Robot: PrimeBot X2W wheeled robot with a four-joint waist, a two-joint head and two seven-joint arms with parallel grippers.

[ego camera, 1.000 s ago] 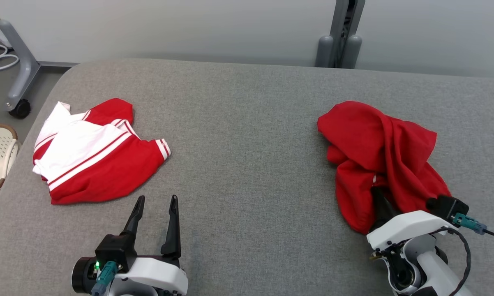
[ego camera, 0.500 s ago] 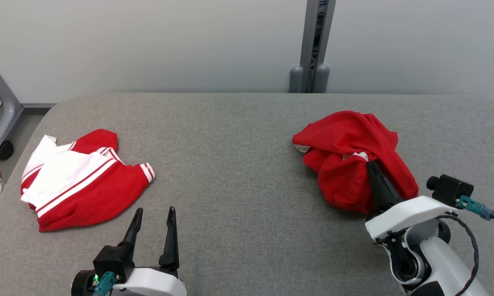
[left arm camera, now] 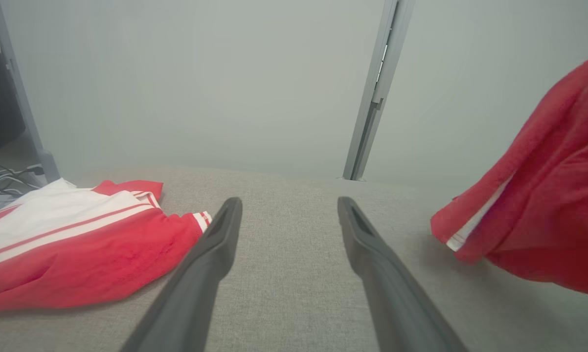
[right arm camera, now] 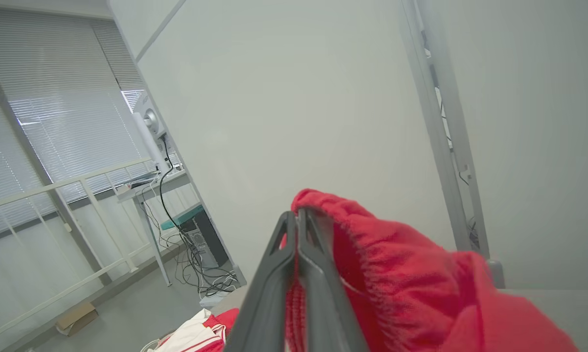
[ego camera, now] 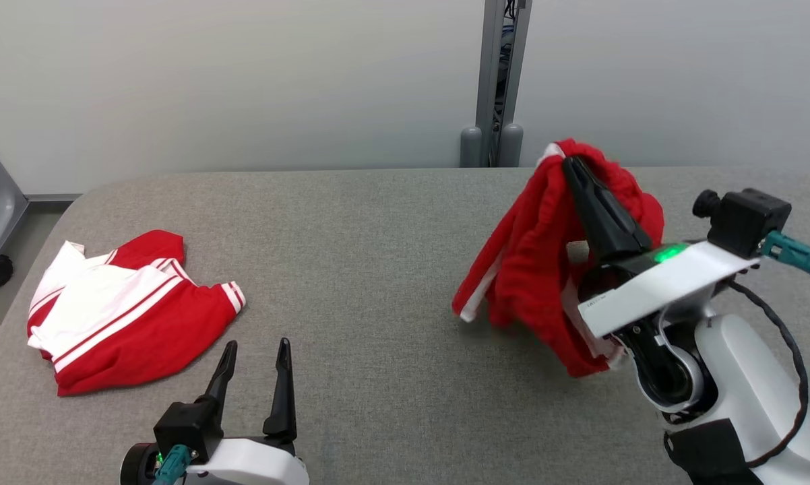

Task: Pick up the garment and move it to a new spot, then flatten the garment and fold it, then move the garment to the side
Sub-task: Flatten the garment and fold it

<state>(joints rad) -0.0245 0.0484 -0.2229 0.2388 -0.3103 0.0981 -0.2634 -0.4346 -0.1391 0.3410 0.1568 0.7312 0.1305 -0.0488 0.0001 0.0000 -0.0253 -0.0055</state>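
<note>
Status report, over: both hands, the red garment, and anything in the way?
Right hand shut on red garment, cloth hanging over table. Left hand open, empty. Red-and-white garment lies at far left, not in the way.

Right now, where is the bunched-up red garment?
In the head view the red garment hangs on the right from the shut right gripper, over the grey table, near the metal post.

Left gripper point(ego camera: 257, 345) sits low in front of me, fingers spread wide and pointing forward. My right gripper point(ego camera: 572, 165) is held high, fingers angled up and to the left, pinched tight on the red garment point(ego camera: 533, 263). Right wrist light shows green.
</note>
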